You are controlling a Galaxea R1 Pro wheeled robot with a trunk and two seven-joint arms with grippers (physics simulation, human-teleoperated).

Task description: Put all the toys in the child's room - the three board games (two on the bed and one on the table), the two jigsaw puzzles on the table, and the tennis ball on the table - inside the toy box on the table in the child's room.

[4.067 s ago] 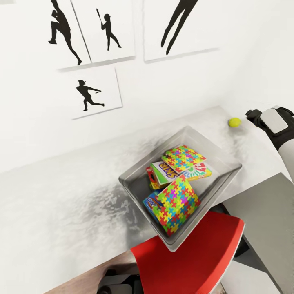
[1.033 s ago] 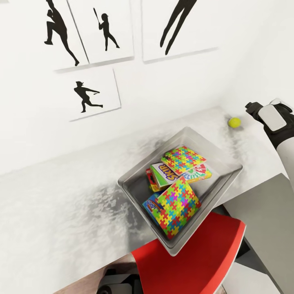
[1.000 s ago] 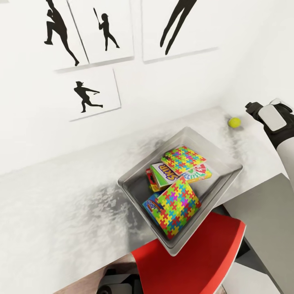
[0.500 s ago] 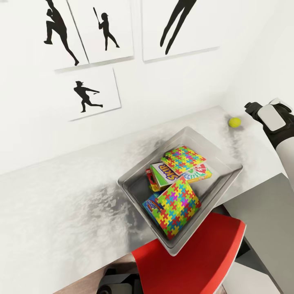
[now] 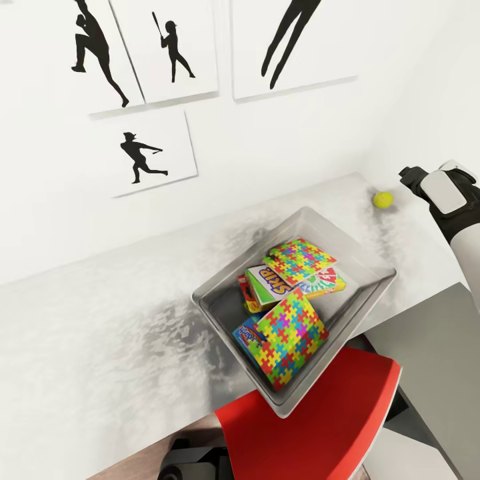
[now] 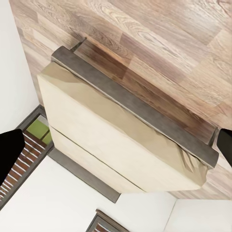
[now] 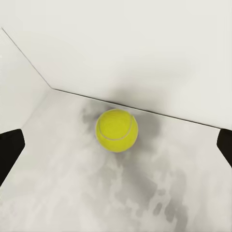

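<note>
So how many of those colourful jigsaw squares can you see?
2, both inside the toy box: one jigsaw puzzle toward the wall, the other jigsaw puzzle nearer the red chair, each lying over game boxes.

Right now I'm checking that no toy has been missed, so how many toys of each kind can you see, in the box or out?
Jigsaw puzzles: 2, in the toy box.
Board games: 3, in the toy box.
Tennis ball: 1, on the table.
Total: 6 toys.
</note>
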